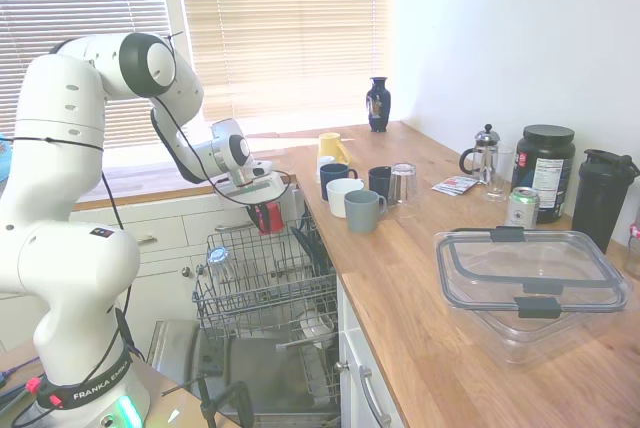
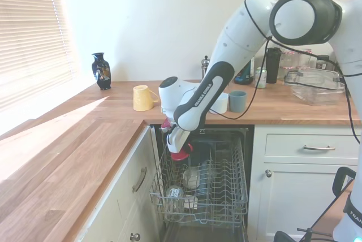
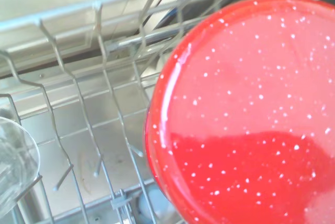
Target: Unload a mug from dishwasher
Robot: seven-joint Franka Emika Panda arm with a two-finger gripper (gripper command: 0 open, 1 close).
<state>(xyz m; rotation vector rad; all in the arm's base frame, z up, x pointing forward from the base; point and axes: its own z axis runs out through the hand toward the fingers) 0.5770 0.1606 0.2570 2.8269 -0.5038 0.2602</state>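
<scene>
Step in hand: lift-out. Your gripper (image 1: 262, 200) pinches mug (image 1: 266, 217), fingers clamped on it from above. Mug hangs clear above rack (image 1: 262, 283) of dishwasher (image 2: 202, 182), near rack's back edge, just below counter (image 1: 420, 278) lip. Wrist view: mug's speckled red base (image 3: 246, 114) fills right half of frame, rack wires behind it, glass (image 3: 13, 166) at 8 o'clock.

Next, as I judge it: raise until mug clears counter edge, swing toward 3 o'clock in first exterior view, set down on bare wood short of mug cluster (image 1: 355, 193). Risk: clipping counter lip.

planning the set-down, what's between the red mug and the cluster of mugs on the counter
Nothing blocks the way: in the first exterior view only the counter edge separates the red mug, held over the dishwasher rack, from the mugs.
</scene>
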